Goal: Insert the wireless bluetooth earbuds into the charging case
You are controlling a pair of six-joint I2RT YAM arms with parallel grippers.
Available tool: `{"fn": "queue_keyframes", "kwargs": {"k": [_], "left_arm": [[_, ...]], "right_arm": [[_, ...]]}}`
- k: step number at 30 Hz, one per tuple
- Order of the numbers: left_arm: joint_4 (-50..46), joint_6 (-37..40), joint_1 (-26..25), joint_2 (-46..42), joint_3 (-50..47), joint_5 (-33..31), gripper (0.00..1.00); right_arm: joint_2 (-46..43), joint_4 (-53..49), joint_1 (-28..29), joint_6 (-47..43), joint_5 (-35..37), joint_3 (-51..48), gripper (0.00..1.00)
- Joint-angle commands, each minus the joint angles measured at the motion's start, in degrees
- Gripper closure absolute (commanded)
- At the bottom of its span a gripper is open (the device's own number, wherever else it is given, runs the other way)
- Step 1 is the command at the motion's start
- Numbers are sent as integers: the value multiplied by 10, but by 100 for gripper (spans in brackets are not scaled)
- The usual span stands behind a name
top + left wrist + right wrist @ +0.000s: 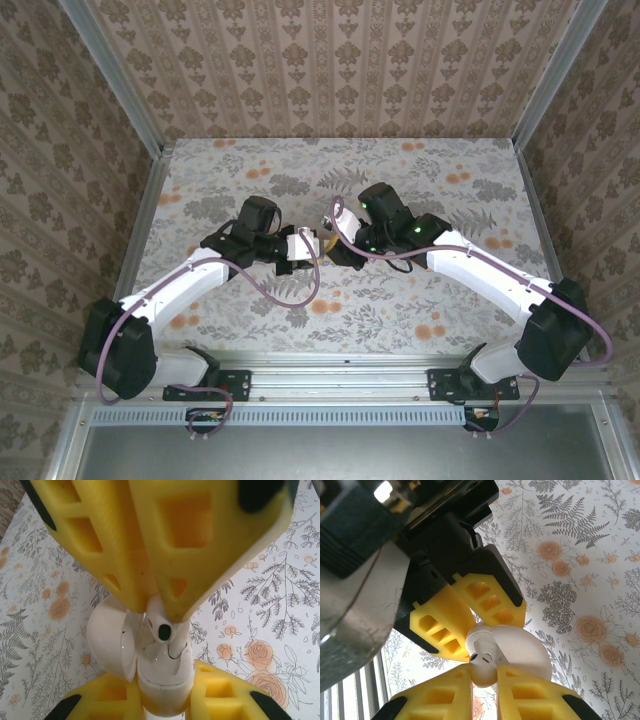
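My left gripper (167, 692) is shut on the white charging case (165, 677), held above the table with its lid (111, 636) swung open to the left. My right gripper (484, 674) is shut on one whitish earbud (485, 661). That earbud (164, 630), with its dark oval grille, sits at the case's open mouth, touching the inner well. In the right wrist view the case (487, 636) and lid (530, 652) lie just beyond the earbud, between the left gripper's yellow fingers (492, 597). The two grippers meet at mid-table (322, 243). The other earbud is hidden.
The table (400, 300) has a floral cloth with printed orange dots. Patterned walls and metal posts (150, 180) close it in on three sides. A purple cable (290, 290) loops below the left gripper.
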Motion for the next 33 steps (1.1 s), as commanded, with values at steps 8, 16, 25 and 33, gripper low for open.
{"fn": "queue_keyframes", "kwargs": {"k": [8, 16, 25, 33], "left_arm": [[9, -2, -8, -25, -5, 12, 94], [20, -10, -8, -26, -14, 12, 94], [38, -27, -7, -27, -23, 12, 94], [136, -112, 4, -37, -74, 18, 94]], "right_arm": [[0, 13, 3, -2, 27, 11, 78], [-16, 23, 3, 8, 32, 15, 72], [-56, 37, 0, 32, 44, 9, 67], [-109, 60, -9, 99, 82, -32, 66]]}}
